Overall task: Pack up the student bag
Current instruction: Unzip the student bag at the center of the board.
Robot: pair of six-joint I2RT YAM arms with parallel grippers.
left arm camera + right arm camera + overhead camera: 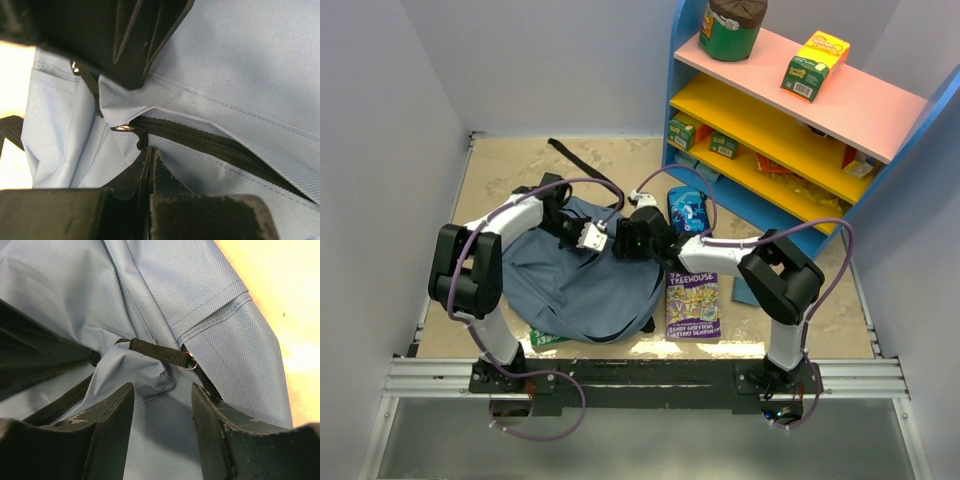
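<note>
Top external, one student bag, one purple book, one pencil case

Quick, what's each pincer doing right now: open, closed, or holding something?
Left pincer: closed; its fingertips are together at the pull tab of the student bag's zipper.
Right pincer: open, holding nothing, over the student bag.
</note>
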